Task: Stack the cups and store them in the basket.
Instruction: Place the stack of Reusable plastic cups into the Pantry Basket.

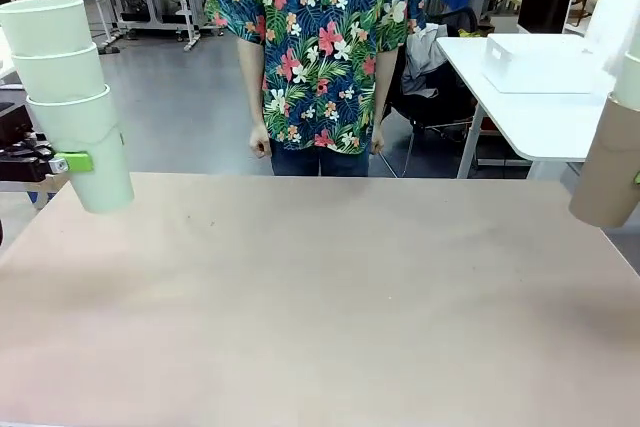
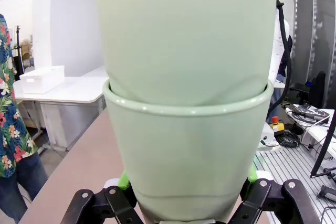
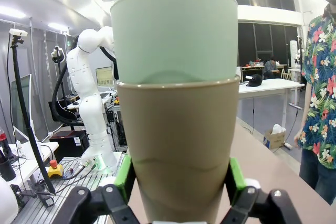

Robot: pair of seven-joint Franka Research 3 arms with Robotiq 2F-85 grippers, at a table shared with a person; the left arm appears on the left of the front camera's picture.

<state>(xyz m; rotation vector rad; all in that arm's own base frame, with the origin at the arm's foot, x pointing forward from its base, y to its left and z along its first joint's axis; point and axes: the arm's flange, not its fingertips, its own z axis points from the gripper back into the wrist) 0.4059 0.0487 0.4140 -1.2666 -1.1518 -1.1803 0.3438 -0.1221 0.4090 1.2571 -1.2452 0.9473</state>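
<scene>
Cups [image 2: 184,77] — mint stack [image 1: 70,87] in left gripper [image 2: 188,182], taupe cup [image 3: 181,145] in right gripper [image 3: 178,179]

The pale tan desk [image 1: 320,307] shows a smooth matte top with faint dark specks [image 1: 210,222] toward its far left.

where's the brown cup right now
The brown cup is at the far right edge of the front view, raised by the table's right side. The right gripper clamps it, with a green cup nested inside.

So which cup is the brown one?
The outermost cup of the stack in the right gripper. The cups nested in it, and the left gripper's whole stack, are mint green.
</scene>
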